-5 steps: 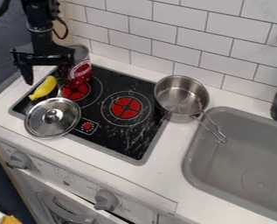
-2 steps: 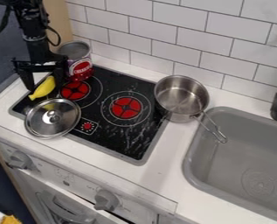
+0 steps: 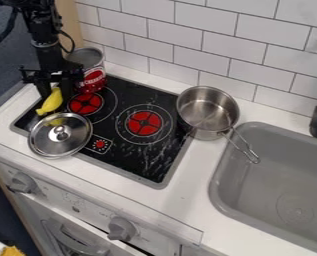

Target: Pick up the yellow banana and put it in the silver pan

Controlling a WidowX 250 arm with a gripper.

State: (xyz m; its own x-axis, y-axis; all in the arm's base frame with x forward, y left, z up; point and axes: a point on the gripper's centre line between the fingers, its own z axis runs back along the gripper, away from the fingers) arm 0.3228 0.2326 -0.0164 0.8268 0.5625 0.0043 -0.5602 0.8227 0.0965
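Observation:
The black gripper point(image 3: 55, 93) hangs low over the stove's upper left corner, shut on the yellow banana point(image 3: 51, 102), one finger on each side of its upper part. The banana's lower end points down and left, close to the rim of the metal lid. The silver pan point(image 3: 207, 111), uncovered and with nothing in it, stands at the stove's right edge, its handle pointing down and right over the sink's edge.
A silver metal lid point(image 3: 60, 135) lies on the stove's left part. An open red-labelled can point(image 3: 92, 77) stands just right of the gripper. The grey sink point(image 3: 274, 175) is at the right, and a tiled wall rises behind.
The gripper has come down over the banana, and its fingers have drawn together on it. The banana has shifted slightly to the right.

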